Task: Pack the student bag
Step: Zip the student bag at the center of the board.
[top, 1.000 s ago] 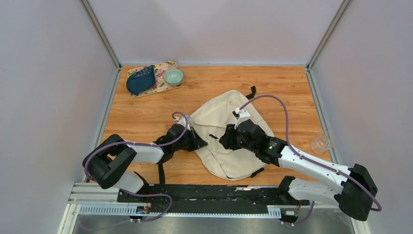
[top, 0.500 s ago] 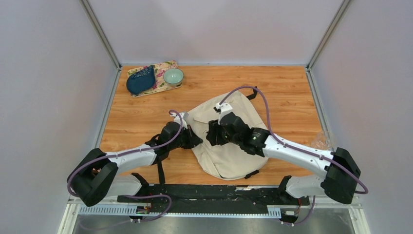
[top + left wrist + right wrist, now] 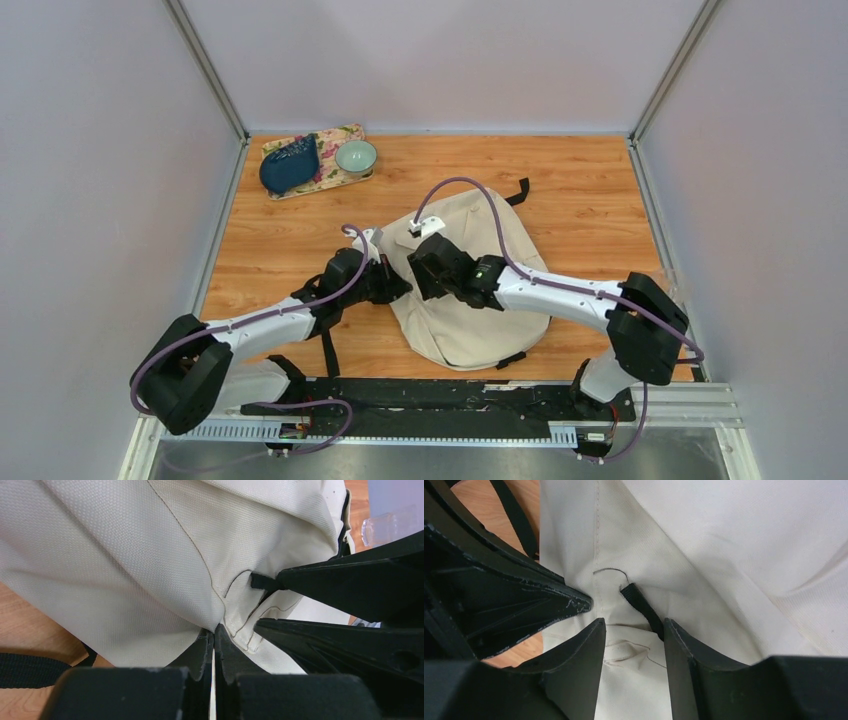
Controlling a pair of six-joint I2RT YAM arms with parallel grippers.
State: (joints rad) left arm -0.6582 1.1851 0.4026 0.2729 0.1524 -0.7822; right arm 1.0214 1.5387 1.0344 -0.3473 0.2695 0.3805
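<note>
Bag (image 3: 470, 325) lies flat on the table (image 3: 600, 200), both your arms reaching onto it; you can't see its inside. Left gripper (image 3: 214, 634) is pinching a fold of the bag's cloth. Right gripper (image 3: 631, 625) is spread, with a black pull tab (image 3: 641, 605) in the gap (contact unclear). Bowl (image 3: 356, 156) and blue dish (image 3: 290, 165) sit on a mat (image 3: 335, 178), far-left of the bag.

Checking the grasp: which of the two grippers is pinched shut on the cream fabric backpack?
The left gripper, its fingers closed on a fold of the cream fabric backpack. The right gripper stands open, a black pull tab between its fingers.
</note>
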